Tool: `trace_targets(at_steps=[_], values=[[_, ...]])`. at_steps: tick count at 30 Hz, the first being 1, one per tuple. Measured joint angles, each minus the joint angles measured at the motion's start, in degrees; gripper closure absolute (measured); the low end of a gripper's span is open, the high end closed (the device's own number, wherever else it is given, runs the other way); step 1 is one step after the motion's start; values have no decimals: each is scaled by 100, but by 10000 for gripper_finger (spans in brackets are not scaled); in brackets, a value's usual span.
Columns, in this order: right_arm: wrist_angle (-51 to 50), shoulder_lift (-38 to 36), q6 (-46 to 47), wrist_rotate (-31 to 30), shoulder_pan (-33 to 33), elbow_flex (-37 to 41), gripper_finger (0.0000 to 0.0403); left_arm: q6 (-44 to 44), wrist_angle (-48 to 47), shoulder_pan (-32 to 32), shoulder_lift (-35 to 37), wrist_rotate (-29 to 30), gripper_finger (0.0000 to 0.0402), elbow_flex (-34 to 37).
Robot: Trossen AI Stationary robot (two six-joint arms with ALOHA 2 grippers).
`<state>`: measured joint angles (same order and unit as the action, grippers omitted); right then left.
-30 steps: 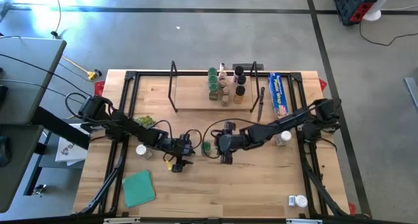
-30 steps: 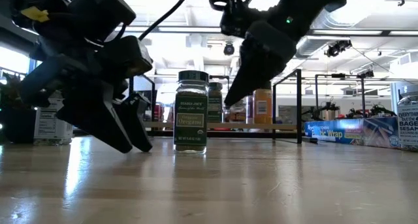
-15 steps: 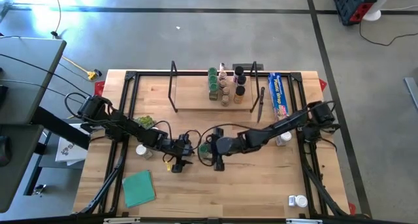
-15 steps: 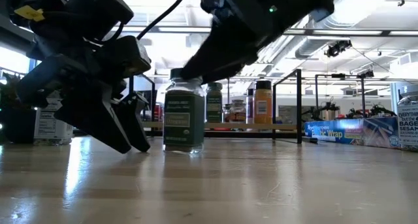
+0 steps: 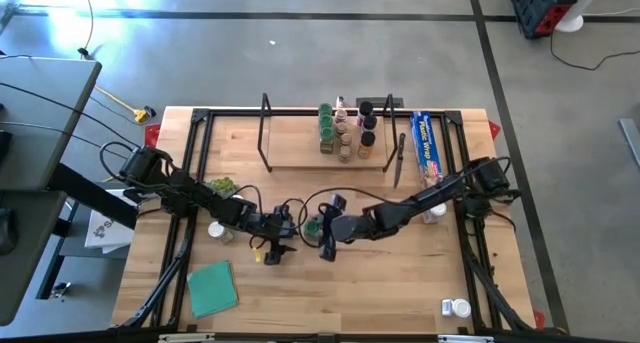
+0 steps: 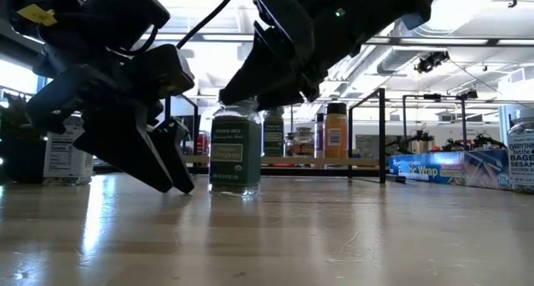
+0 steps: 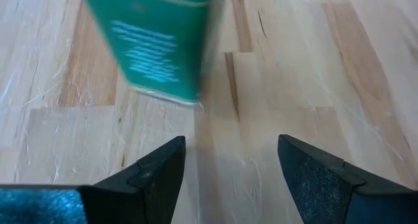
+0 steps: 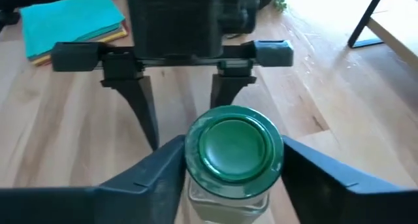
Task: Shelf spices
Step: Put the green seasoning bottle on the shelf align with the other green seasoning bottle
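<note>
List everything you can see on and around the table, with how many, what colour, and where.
shelf: one, light wood with black ends, table's far side.
jars on shelf: about eight, mixed lids, shelf's right half.
green-lid jar: one, mid-table, between the right fingers.
loose jars: four or so, white lids, near both side edges.
wrap box: one, blue, right of shelf.
teal square: one, near-left.
left gripper: open, empty, beside the jar.
right gripper: fingers around the green lid.

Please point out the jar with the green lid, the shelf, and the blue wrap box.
green-lid jar [image 8: 234,145], right wrist view, on the lid's top.
shelf [image 5: 295,148], high view, on the bare wooden board.
blue wrap box [image 5: 427,143], high view, on its top face.
</note>
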<state>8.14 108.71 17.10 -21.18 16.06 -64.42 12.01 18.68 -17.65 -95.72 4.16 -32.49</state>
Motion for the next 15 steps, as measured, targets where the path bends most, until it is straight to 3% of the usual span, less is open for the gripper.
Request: trace_targets(at_steps=[3,7,11,15], values=[[-9,-6,-48,-12,-47,0,215,27,13,-5,0,39,163,0],[-448,-319,-330,-4,-203,2,215,146,-154,-64,67,143,163,0],[-922,-996,-1183,-284,-608,0,215,161,-484,-202,273,511,163,-2],[-1045,-1385,-2195,275,-1349,-2,215,140,-577,-245,451,902,163,-2]])
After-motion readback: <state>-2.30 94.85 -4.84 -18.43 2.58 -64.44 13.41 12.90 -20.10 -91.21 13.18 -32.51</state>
